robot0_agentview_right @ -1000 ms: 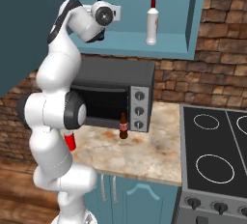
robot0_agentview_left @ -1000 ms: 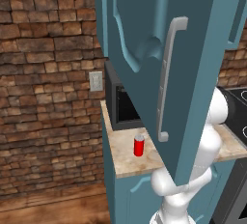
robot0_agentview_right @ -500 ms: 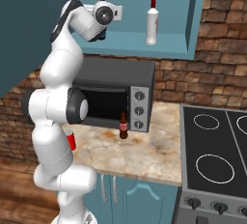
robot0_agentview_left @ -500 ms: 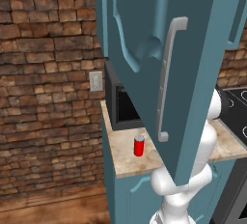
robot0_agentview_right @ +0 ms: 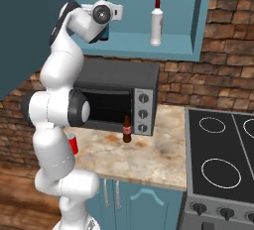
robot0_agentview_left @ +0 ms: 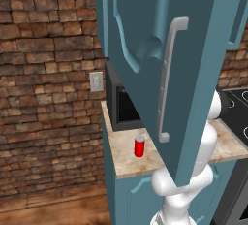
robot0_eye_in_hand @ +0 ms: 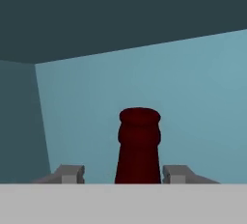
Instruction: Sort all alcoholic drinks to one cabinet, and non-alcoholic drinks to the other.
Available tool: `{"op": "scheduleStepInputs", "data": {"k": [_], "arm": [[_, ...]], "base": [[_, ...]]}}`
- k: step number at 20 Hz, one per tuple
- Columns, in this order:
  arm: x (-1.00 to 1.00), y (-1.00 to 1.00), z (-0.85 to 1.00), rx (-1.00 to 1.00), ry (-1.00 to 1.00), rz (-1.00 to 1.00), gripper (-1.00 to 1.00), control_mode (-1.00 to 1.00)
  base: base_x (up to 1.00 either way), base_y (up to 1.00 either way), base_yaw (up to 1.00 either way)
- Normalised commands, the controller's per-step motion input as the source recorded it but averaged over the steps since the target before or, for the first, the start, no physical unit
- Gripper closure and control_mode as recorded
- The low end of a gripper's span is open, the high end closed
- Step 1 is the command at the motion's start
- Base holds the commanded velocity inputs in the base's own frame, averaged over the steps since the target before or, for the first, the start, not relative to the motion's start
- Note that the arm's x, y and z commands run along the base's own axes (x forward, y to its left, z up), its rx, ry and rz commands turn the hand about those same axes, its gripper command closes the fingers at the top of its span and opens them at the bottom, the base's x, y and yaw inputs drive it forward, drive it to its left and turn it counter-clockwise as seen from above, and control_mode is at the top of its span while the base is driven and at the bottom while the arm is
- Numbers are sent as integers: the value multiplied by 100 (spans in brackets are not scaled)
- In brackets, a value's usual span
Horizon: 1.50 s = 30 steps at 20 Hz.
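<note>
- A blue upper cabinet [robot0_agentview_right: 198, 21] hangs open above the counter [robot0_agentview_right: 158, 144]; its door [robot0_agentview_left: 145, 49] swings toward the left base camera
- The white arm [robot0_agentview_right: 57, 110] reaches up from the base, with its hand at the cabinet's shelf level
- A dark microwave [robot0_agentview_right: 119, 95] sits on the counter under the cabinet, with a black stove [robot0_agentview_right: 218, 159] to its right
- The pale bottle [robot0_agentview_right: 157, 23], an alcoholic drink, stands upright on the cabinet shelf, well right of the hand
- The brown bottle [robot0_agentview_right: 127, 130], alcoholic, stands on the counter just in front of the microwave
- The red can [robot0_agentview_left: 139, 146], non-alcoholic, stands on the counter near the left edge
- In the hand view the gripper [robot0_eye_in_hand: 120, 174] has its fingers apart, one on each side of a dark red bottle cap [robot0_eye_in_hand: 140, 121], with a gap on both sides, so not clamped
- Judged step: the alcoholic drink looks placed and the grasp is letting go of it
- Next move, as a judgement: back the hand straight out without tipping the bottle, then go down for the can, which belongs in the other cabinet, or the brown bottle, which belongs in this one
</note>
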Motion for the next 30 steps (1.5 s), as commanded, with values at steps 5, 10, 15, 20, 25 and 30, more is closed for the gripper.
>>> {"op": "scheduleStepInputs", "data": {"k": [5,10,15,20,25,30], "arm": [[-4,0,0,0,0,0,-100,-100],[-29,0,1,0,0,0,-100,-100],[-82,-6,9,0,0,0,-100,-100],[-100,-16,6,0,0,0,-100,-100],[-100,-27,9,0,0,0,-100,-100],[-100,-31,6,0,0,0,-100,-100]], "base": [[0,0,0],[0,0,0],[0,0,0],[0,0,0],[0,0,0],[0,0,0]]}}
